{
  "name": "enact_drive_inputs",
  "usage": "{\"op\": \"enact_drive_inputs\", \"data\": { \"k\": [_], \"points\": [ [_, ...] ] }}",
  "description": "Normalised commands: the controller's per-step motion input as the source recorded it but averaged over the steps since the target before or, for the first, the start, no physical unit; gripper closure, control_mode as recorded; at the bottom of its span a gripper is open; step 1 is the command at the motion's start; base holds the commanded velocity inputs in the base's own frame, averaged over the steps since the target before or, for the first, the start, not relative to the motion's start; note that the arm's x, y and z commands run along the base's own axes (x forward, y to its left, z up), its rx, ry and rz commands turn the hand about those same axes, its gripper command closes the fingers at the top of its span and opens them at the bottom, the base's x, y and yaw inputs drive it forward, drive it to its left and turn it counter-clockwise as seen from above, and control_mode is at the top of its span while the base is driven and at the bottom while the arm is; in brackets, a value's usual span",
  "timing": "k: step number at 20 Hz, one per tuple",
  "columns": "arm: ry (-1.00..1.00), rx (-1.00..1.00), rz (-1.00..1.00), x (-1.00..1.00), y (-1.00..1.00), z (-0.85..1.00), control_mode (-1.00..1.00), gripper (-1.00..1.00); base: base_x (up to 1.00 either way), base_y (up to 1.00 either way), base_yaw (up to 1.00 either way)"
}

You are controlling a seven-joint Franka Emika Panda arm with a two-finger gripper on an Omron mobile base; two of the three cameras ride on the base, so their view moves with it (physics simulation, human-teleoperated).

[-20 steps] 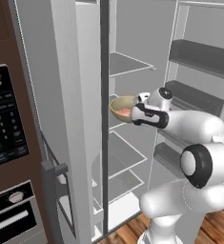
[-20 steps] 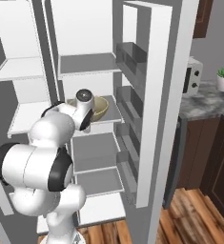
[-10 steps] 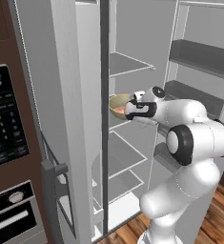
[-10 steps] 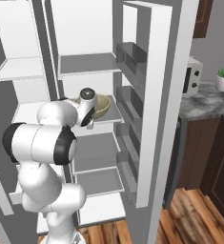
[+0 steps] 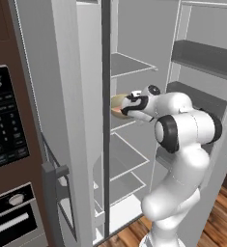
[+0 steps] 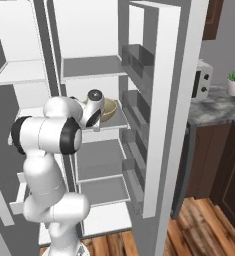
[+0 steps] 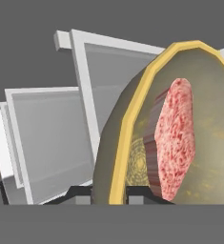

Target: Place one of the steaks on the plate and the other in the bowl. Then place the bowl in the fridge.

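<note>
Risk 1: spill. The bowl (image 7: 180, 119) is carried by its rim alone, so its weight hangs to one side of the claw (image 7: 108, 193). In the hand view the rim runs steeply across the picture, but that camera rolls with the hand, so the true tilt cannot be read from it. If the wrist rolls during the reach, the steak (image 7: 173, 138) lying inside the bowl could slide toward the low side or out.

Risk 2: collision. In the left base view the bowl (image 5: 119, 105) sits just ahead of the claw (image 5: 129, 107), close beside the dark centre post of the fridge (image 5: 76, 120) and near the edge of a white shelf (image 5: 127, 65). A forward push at the wrong height would strike the shelf edge with the bowl's underside or rim and could knock it out of the grip.

Risk 3: early release. Opening before the bowl's base rests flat on a shelf would drop it, and it could tip.

Claw state: narrow, at its tightest, clamped on the bowl's yellow rim; the 2 dark fingertips (image 7: 80, 193) sit either side of the rim at the bottom of the hand view. It touches nothing else.

Task item location: in the right base view the bowl (image 6: 109, 109) is directly beyond the claw (image 6: 96, 114), level with the middle fridge shelf. Whether it already rests there cannot be told.
</note>
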Motion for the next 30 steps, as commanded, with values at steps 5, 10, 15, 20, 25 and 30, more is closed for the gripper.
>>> {"op": "enact_drive_inputs", "data": {
  "k": [5,10,15,20,25,30],
  "points": [
    [-0.01,0.00,0.00,0.22,0.00,-0.24,-1.00,1.00,0.00,0.00,0.00],
    [-0.01,0.00,0.00,0.27,0.02,-0.30,-1.00,1.00,0.00,0.00,0.00],
    [0.00,0.00,0.00,0.32,0.01,-0.20,-1.00,1.00,0.00,0.00,0.00],
    [0.01,0.00,0.00,0.34,0.01,-0.02,-1.00,1.00,0.00,0.00,0.00],
    [0.06,0.00,0.00,0.30,0.14,0.00,-1.00,1.00,0.00,0.00,0.00],
    [0.02,0.00,0.00,0.24,0.11,0.00,-1.00,-1.00,0.00,0.00,0.00]
  ]
}}
